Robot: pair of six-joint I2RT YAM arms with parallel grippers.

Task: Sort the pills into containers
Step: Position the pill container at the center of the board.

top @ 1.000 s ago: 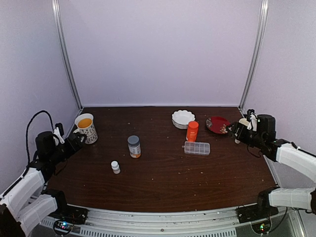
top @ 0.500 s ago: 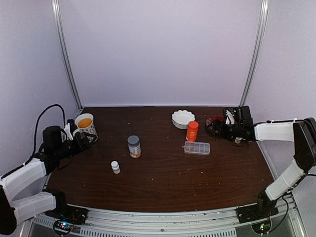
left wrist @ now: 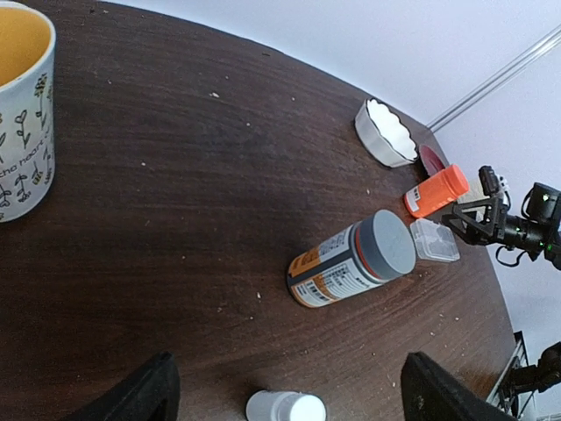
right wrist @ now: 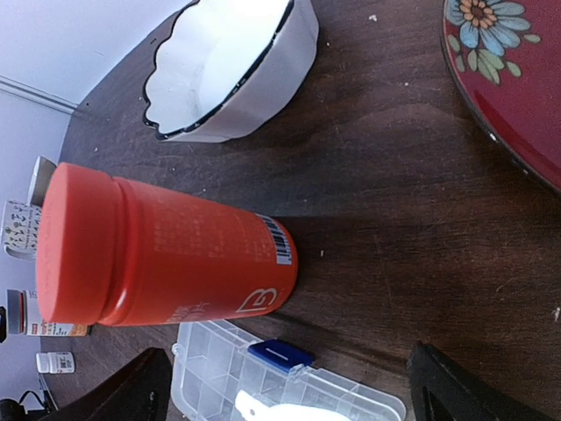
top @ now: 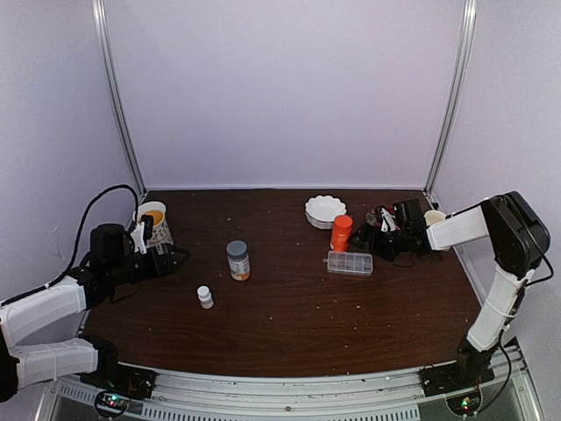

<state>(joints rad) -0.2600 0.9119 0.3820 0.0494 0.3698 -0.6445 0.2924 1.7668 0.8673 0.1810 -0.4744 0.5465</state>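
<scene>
A dark brown wood grain is shown by the table (top: 289,307). At the left of the right wrist view, an orange bottle (right wrist: 158,250) is marked with a white letter and a barcode. Above it, a white bowl (right wrist: 254,74) is edged in black. At the upper right, a red plate (right wrist: 513,79) is painted with flowers. A blue clasp (right wrist: 279,353) is seen on the clear pill box (right wrist: 219,368). A white mug (left wrist: 22,114), yellow inside, is patterned with small dark flowers.

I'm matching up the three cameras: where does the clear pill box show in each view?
Top external: pill box right of centre, just nearer than the orange bottle.
Left wrist: right side, below the orange bottle.
Right wrist: bottom edge, middle, cut off by the frame.
Shared landmark: the orange bottle beside it.
</scene>
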